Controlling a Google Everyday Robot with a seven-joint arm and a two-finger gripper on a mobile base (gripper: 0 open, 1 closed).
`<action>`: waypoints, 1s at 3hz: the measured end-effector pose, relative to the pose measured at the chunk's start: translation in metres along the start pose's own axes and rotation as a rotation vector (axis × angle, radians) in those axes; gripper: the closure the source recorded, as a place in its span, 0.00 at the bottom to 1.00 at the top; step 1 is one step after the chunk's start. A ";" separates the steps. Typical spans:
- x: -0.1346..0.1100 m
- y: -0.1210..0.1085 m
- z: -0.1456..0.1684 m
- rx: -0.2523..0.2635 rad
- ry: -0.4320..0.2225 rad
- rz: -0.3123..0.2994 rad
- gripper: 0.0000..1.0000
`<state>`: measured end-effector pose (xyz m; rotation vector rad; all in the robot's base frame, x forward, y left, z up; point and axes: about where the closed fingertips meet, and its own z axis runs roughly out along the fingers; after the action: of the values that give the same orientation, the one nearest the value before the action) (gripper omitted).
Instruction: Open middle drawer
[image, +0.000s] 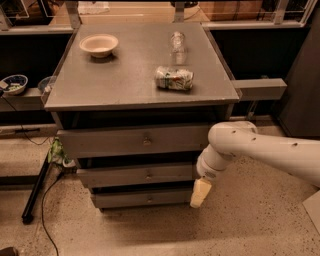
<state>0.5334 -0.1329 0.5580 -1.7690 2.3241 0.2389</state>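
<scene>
The grey wooden cabinet (140, 85) fills the middle of the camera view, with three drawers down its front. The middle drawer (135, 175) has a flat grey front and a small round knob (148, 175), and it stands slightly out with a dark gap above it. My white arm (260, 147) reaches in from the right. The gripper (200, 193) hangs pointing down at the right end of the middle drawer, level with the lowest drawer (142, 199). It holds nothing that I can see.
On the cabinet top lie a beige bowl (99, 45), a clear plastic bottle (177, 42) and a crushed green can (174, 78). A dark pole and cable (36, 187) lie on the speckled floor at left. A shelf with a patterned bowl (13, 84) stands left.
</scene>
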 end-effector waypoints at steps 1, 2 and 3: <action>-0.012 -0.001 0.001 -0.040 -0.075 -0.044 0.00; -0.024 0.002 0.000 -0.073 -0.136 -0.104 0.00; -0.024 0.004 0.002 -0.072 -0.142 -0.102 0.00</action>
<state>0.5363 -0.1089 0.5620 -1.8332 2.1461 0.4212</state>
